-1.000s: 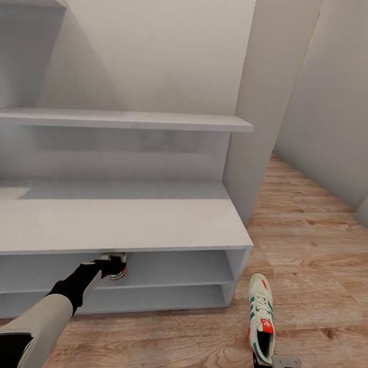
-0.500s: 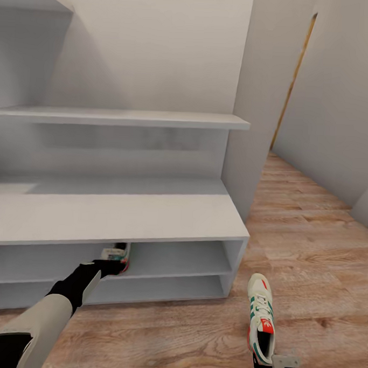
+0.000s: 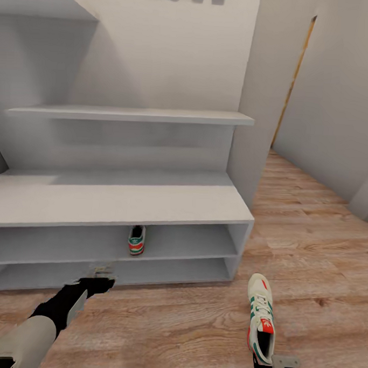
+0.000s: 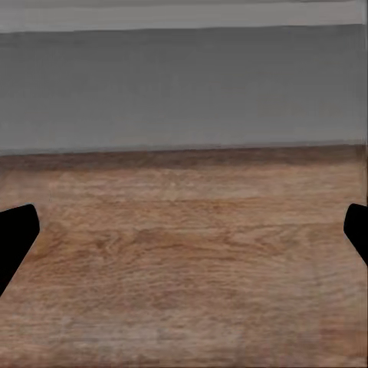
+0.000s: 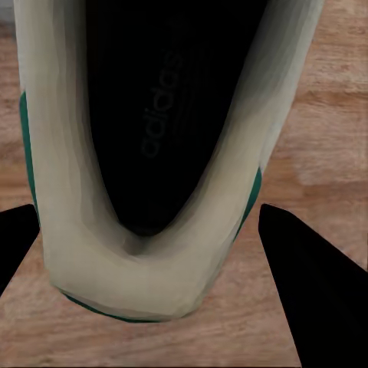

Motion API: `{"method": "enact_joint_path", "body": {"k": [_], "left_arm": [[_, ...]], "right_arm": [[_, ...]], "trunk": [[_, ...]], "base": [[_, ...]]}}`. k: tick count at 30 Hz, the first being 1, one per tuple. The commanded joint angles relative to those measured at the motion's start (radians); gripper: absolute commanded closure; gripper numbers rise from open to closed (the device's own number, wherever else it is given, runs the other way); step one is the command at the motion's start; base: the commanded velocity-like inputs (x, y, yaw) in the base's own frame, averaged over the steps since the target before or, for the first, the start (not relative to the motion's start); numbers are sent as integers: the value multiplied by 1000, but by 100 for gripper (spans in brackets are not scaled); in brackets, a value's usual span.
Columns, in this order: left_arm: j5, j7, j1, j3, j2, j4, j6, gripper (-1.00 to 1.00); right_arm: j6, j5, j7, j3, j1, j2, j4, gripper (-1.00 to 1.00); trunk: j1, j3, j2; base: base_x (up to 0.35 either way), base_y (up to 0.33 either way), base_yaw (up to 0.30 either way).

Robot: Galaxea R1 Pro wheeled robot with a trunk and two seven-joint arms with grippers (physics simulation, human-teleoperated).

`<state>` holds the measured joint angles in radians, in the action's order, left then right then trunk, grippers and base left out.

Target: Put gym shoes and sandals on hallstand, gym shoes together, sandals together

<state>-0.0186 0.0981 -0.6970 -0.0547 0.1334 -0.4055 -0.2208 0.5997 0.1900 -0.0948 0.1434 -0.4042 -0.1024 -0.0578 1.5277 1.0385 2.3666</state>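
Observation:
One gym shoe (image 3: 137, 240) stands alone on the upper open tier of the pale grey hallstand (image 3: 123, 202), heel toward me. My left gripper (image 3: 99, 274) hangs open just in front of the rack's lower tier, above the corridor floor (image 3: 171, 323); in the left wrist view its fingers (image 4: 17, 234) sit far apart with nothing between them. My right gripper (image 3: 274, 367) is shut on the heel of the other gym shoe (image 3: 261, 315), held toe-forward above the floor to the right of the rack; that heel (image 5: 153, 115) sits between the fingers in the right wrist view. The sandals are out of view.
A wall shelf (image 3: 133, 114) runs above the bench top, with another higher up at the left (image 3: 42, 6). A grey wall pillar (image 3: 258, 101) stands against the rack's right end. The wood floor continues to the right past an orange door edge (image 3: 293, 76).
My left gripper let go of the gym shoe on the upper tier and drew back and down out of the shelf. The head view shifted; the right arm and its shoe kept their place.

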Motion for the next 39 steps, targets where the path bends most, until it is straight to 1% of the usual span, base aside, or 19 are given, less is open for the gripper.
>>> {"method": "enact_joint_path", "body": {"k": [1,4,5,6,8,11,15,16,21,25,26,27,30,31,33,36,37,38,39], "left_arm": [[-33,16,76,-11,14,-2,72,-100],[-56,68,158,-15,34,1,169,-100],[-59,81,169,-15,37,2,181,-100],[-72,120,203,-16,47,5,217,-100],[-96,168,247,-17,56,8,270,-100],[-131,216,301,-16,63,13,348,-100],[-153,256,370,-16,68,29,445,-100],[-157,272,399,-16,70,36,493,-100],[-159,325,423,-15,73,43,528,-100],[-159,353,434,-14,72,46,548,-100],[-160,356,436,-13,71,46,566,-100],[-160,357,437,-13,71,46,576,-100],[-159,361,440,-13,71,47,622,-100],[-159,362,441,-13,71,48,626,-100],[-160,363,445,-13,72,50,636,-100],[-162,370,456,-13,72,51,640,-100],[-162,381,460,-14,72,51,641,-100],[-162,387,461,-14,72,51,642,-100],[-162,399,463,-14,72,51,642,-100]], "right_arm": [[3,11,-5,5,-1,0,1,100],[3,11,-5,5,-1,1,1,100],[3,11,-5,5,-1,1,1,100],[3,11,-5,5,-1,1,1,100],[3,11,-5,5,-1,1,1,100],[2,12,-4,5,-1,1,1,100],[-2,15,0,3,-1,6,1,100],[-3,17,2,2,-1,11,1,100],[-45,18,4,0,-2,27,-16,100],[-183,19,5,0,-2,67,-122,100],[-240,19,5,-1,-2,85,-169,100],[-271,19,4,-1,-2,95,-194,100],[-489,18,3,-2,-3,161,-368,100],[-526,18,3,-2,-3,172,-398,100],[-653,17,2,-2,-5,212,-497,100],[-742,17,0,-7,-10,250,-562,100],[-773,17,-1,-17,-18,265,-584,100],[-786,17,-2,-26,-23,271,-593,100],[-807,17,-2,-49,-36,277,-606,100]], "trunk": [[-1,1,0],[-1,1,0],[-1,1,0],[-1,1,0],[-1,1,0],[-1,1,0],[-1,1,0],[-1,1,0],[-1,1,0],[-1,1,0],[-1,1,0],[-1,1,0],[-1,1,0],[-1,1,0],[-1,1,0],[-1,1,0],[-1,1,0],[-1,1,0],[-1,1,0]], "base": [[-50,293,0],[-22,302,0],[-10,306,0],[-5,308,0],[-3,308,0],[-1,309,0],[0,309,0],[0,225,0],[0,84,0],[0,14,0],[0,5,0],[0,4,0],[0,2,0],[0,0,0],[0,0,0],[0,0,0],[0,0,0],[0,0,0],[0,0,0]]}}
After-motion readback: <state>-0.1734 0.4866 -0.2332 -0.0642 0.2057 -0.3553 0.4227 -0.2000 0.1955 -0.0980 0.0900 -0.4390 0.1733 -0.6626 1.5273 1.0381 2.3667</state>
